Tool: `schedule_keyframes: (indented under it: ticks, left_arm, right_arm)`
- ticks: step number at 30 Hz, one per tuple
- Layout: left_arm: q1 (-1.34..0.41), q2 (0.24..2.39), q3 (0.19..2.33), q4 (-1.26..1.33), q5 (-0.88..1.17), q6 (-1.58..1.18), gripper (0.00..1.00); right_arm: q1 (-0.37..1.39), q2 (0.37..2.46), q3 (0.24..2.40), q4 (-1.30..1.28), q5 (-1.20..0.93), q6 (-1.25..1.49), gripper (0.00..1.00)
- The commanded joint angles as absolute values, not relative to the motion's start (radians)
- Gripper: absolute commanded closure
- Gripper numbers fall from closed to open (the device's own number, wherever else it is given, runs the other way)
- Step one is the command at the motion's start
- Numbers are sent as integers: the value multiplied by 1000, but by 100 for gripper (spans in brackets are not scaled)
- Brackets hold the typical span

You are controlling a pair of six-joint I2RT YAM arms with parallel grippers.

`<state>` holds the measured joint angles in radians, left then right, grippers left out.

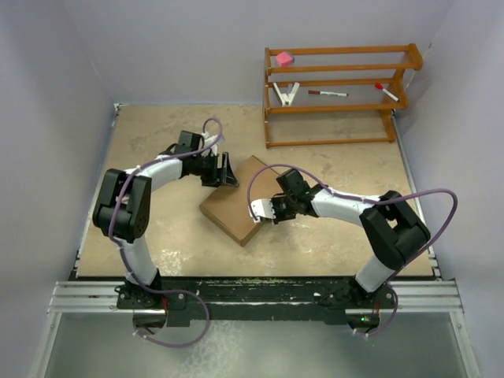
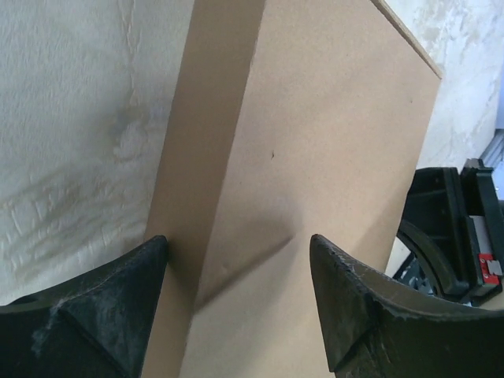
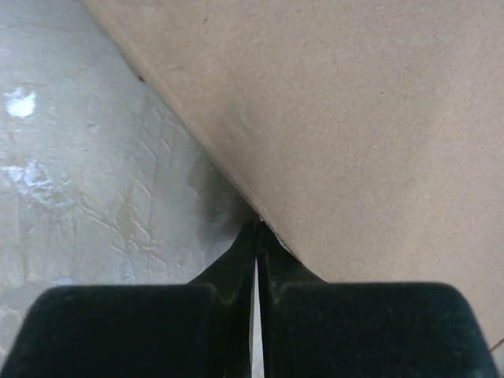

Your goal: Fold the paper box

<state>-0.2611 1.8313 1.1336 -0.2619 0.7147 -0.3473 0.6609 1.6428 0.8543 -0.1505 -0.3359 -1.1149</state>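
Observation:
The paper box is a closed, shallow brown cardboard box lying flat and turned diagonally mid-table. My left gripper is at its far left side. In the left wrist view its jaws stand apart astride the box's upper edge, one finger beside the side wall and the other finger over the top face. My right gripper is at the box's near right side. Seen from the right wrist it is shut, nothing between the fingers, its tips against the box's lower edge.
A wooden rack stands at the back right, holding a pink block, a white clip and two markers. Grey walls close in the table on three sides. Part of the right arm shows beyond the box.

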Motion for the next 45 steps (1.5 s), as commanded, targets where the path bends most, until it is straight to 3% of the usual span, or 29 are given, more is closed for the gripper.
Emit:
schedule_keyframes:
  ticks: [1,5,11,20,23,25,26,28,36,45]
  left_arm:
    - [-351,1883,1198,-267,787,-348,25]
    - [-361,1916,1248,-273,788,-352,25]
    - [-325,1926,1363,-331,727,-337,20]
    - [-248,1638,1317,-234,506,-312,18]
    - [-247,1462,1222,-136,447,-309,16]
    - [-246,1331,1153,-92,401,-298,8]
    - [-242,1275,1132,-77,387,-300,4]
    - [-227,1186,1110,-68,381,-322,2]
    - [-202,990,1230,-219,411,-469,2]
    - [-202,975,1494,-395,423,-494,2]
  right_arm:
    - [675,1651,884,18,-204,-1013,97]
    - [675,1644,886,-5,-213,-1021,94]
    - [588,1559,952,-279,-375,-1137,92]
    - [373,1386,1045,-430,-510,-1005,69]
    - [293,1324,1085,-410,-534,-879,52]
    - [245,1266,1113,-362,-496,-757,33]
    - [225,1235,1128,-313,-443,-654,16]
    - [177,1196,1207,-334,-426,-575,0]
    - [104,1162,1604,-470,-290,-144,0]
    - [97,1091,1807,-550,-281,-31,0]
